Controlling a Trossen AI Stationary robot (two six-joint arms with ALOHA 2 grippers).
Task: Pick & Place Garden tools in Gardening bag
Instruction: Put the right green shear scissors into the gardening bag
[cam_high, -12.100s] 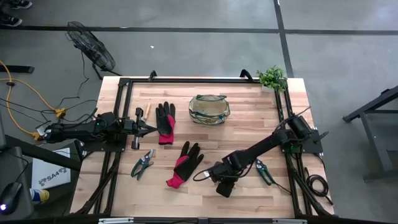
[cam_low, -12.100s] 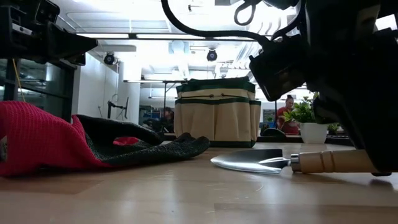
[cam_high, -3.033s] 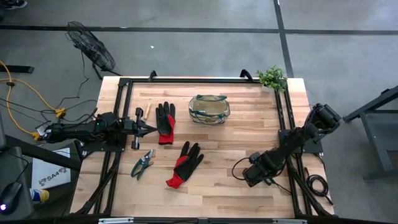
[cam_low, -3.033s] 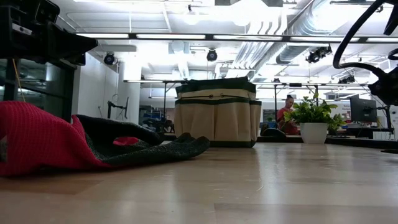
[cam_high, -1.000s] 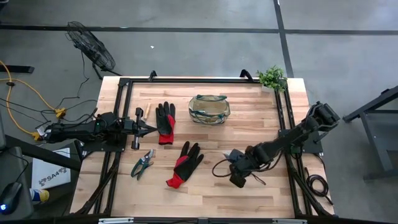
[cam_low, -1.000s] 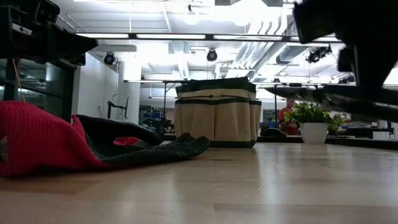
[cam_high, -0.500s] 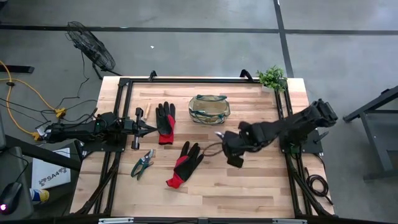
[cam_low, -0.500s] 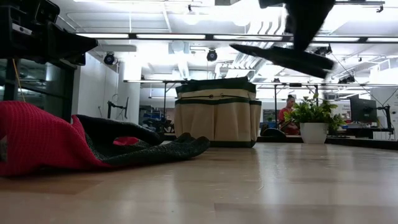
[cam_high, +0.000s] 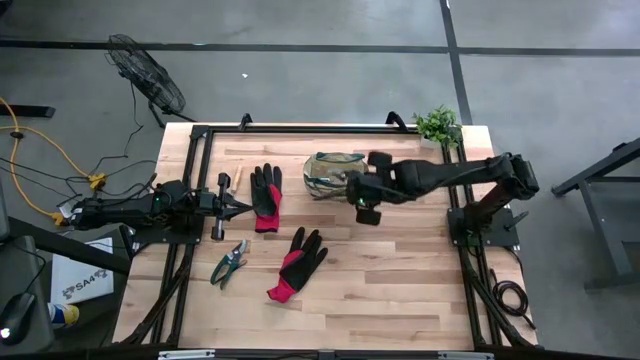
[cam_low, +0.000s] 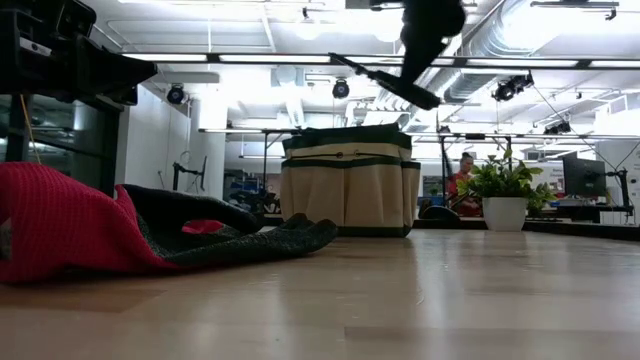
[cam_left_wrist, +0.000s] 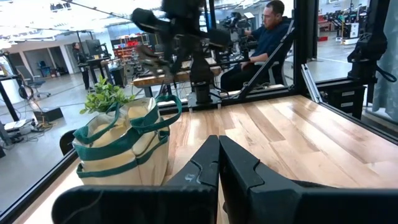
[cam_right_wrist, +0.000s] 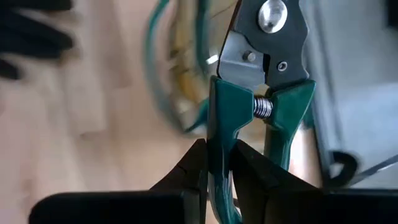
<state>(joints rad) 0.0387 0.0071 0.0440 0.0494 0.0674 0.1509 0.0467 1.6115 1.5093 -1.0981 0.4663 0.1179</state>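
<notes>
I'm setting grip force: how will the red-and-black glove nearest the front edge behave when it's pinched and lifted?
The glove will probably flop: in the low view it lies slumped and creased. It looks like light knit fabric, so likely little weight. Its fingers may trail and drag.

Two dark, jointed arms are seen, each ended by a black tool: the left tool (cam_left_wrist: 217, 155) and right tool (cam_right_wrist: 214, 163) are formed of two tapered matte fingers.
</notes>
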